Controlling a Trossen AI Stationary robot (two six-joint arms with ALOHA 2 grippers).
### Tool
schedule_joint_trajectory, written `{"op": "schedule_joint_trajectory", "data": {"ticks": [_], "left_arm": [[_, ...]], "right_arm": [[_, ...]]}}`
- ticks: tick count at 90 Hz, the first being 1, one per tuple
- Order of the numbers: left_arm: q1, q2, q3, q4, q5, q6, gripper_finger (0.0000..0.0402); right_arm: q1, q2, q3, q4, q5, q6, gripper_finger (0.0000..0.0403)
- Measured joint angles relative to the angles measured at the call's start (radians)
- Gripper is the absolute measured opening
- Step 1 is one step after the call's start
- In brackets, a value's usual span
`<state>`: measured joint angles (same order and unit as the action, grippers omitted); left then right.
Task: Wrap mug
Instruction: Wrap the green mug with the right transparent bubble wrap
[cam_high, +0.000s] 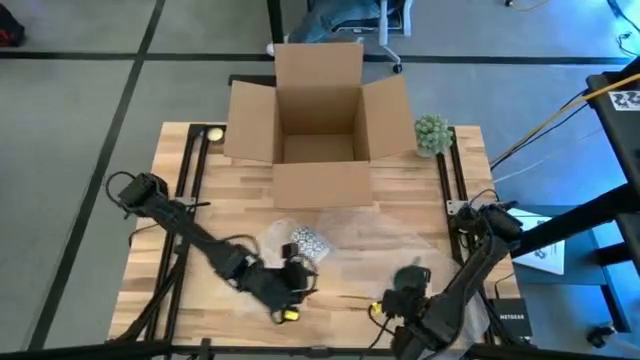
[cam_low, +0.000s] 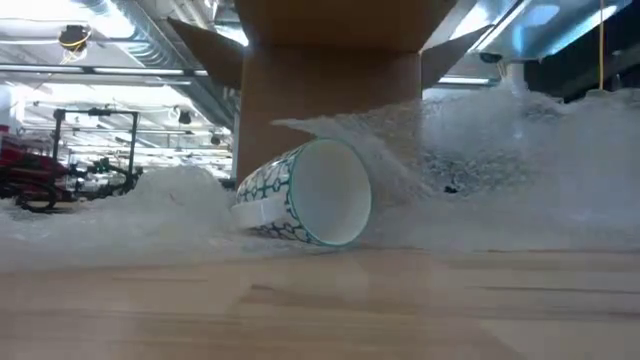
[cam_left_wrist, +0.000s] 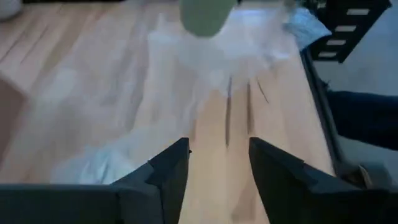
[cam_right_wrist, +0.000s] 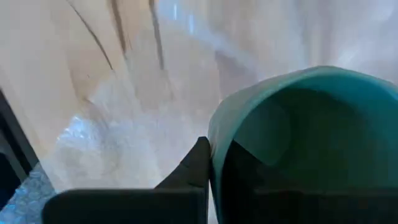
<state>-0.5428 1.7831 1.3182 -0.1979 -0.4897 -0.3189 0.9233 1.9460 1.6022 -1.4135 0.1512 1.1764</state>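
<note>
Pincers sit nearest, both close to the front edge of the pale wooden bench. The left pincer has its two dark fingers spread apart with nothing between them, only bare wood and the fringe of the clear bubble-wrap sheet ahead. The right pincer is clamped on the wall of a plain teal cup, one finger outside the rim and the other seemingly inside, holding it near the front edge and over the right-hand part of the sheet.

Just beyond the left pincer, toward the middle of the bench, lies the white mug with a teal lattice pattern. It is tipped on its side on the bubble wrap, its open mouth facing the front edge and its base pointing toward the box, so its long axis runs front to back. Its handle is low on one side, against the sheet. A fold of wrap rises behind and beside it but does not cover it. From here the left arm looks the nearer of the two to this mug, and the free one.

Farther back stands the open brown cardboard box, flaps spread, and beside it a small round green plant near the far right corner.
</note>
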Motion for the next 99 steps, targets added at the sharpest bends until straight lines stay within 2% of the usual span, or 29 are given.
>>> {"op": "schedule_joint_trajectory", "data": {"ticks": [7,15,31,50,70,78,89,99], "left_arm": [[0.051,0.046,0.000,0.083,0.047,0.052,0.0153],[0.108,0.095,0.000,0.140,0.055,0.096,0.0153],[0.223,0.136,-0.001,0.144,0.057,0.141,0.0153],[0.310,0.146,-0.001,0.040,0.062,0.180,0.0153],[0.339,0.147,-0.001,0.033,0.063,0.215,0.0153],[0.334,0.142,0.000,0.029,0.065,0.218,0.0153],[0.297,0.099,0.018,0.013,0.064,0.218,0.0153],[0.228,0.023,0.032,-0.024,0.061,0.200,0.0153]], "right_arm": [[0.015,-0.015,-0.064,0.078,-0.037,0.029,0.0002],[0.026,-0.015,-0.118,0.180,-0.075,0.054,0.0001],[0.035,-0.023,-0.156,0.301,-0.044,0.099,0.0001],[0.045,-0.016,-0.132,0.409,-0.040,0.102,0.0001],[0.069,-0.059,0.001,0.348,-0.120,0.108,0.0000],[0.073,-0.091,0.057,0.258,-0.023,0.113,0.0000],[0.019,-0.101,0.049,0.139,0.160,0.084,0.0000],[-0.090,-0.101,-0.001,0.132,0.193,-0.038,0.0000]]}}
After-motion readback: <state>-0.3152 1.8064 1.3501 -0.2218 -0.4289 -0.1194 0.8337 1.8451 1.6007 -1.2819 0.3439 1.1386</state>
